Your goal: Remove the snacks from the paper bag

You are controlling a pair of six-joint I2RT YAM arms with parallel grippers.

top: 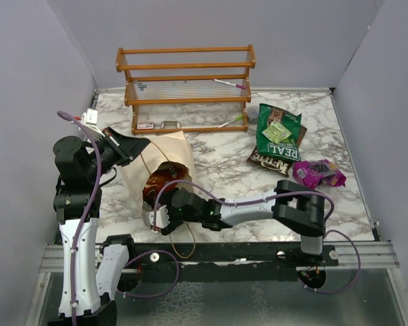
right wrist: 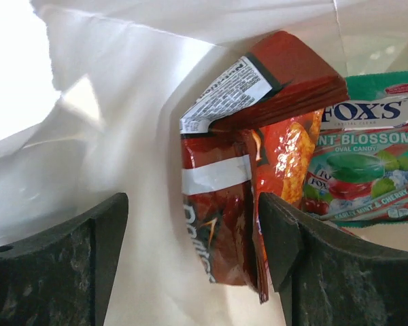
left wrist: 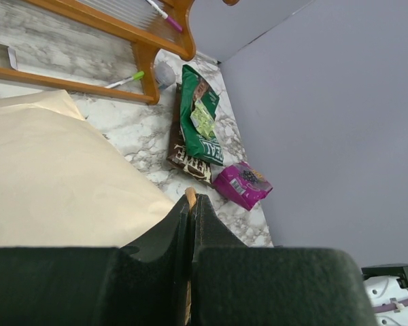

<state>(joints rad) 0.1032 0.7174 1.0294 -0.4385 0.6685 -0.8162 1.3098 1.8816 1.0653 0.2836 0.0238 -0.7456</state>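
Inside the paper bag (right wrist: 109,102), the right gripper (right wrist: 192,204) stands spread around the orange-red packet (right wrist: 221,224).

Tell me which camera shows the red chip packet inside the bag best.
Right wrist. The red chip packet sits mid-frame inside the paper bag, in front of the open right gripper. Top external catches only a dark red glimpse in the bag's mouth; left wrist shows only the bag's outside.

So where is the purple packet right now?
Top view, right side of the table: the purple packet lies just right of the brown packet, outside the paper bag.
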